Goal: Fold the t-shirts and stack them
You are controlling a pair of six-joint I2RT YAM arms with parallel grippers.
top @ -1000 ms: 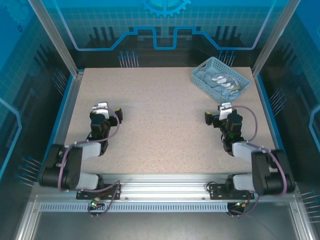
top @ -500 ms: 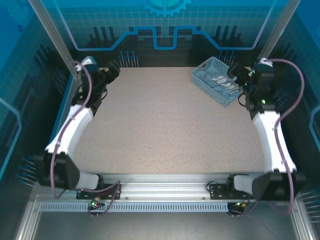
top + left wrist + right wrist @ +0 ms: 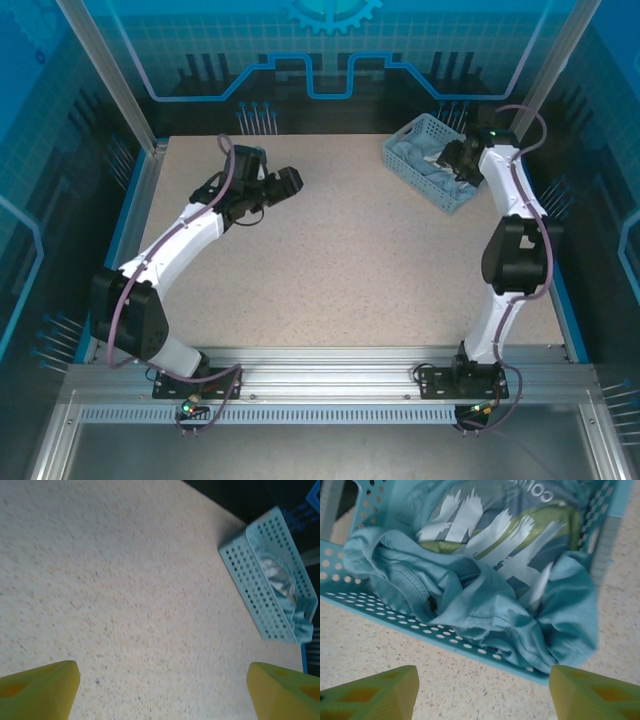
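Your right end effector (image 3: 480,700) hangs just above the near wall of the light blue rectangular plastic mesh basket (image 3: 395,620). Its fingers are spread wide with nothing between them. The step in hand looks like drawing out the first garment. Aim for a raised fold on top of the heap rather than the tangle pressed against the wall. Pinch one shirt only, and lift straight up past the rim so the light basket is not dragged along. Then carry the shirt to the bare middle of the speckled beige tabletop (image 3: 350,260).

Your left end effector (image 3: 280,185) is also spread and empty. It is over the far left part of the tabletop, well apart from the basket, and could take a second corner once the cloth is out.

The basket stands at the far right corner of the tabletop. It holds the pale dusty-blue soft fabric t-shirts (image 3: 485,580), crumpled together, with one white-lettered print facing up. You cannot tell how many there are.
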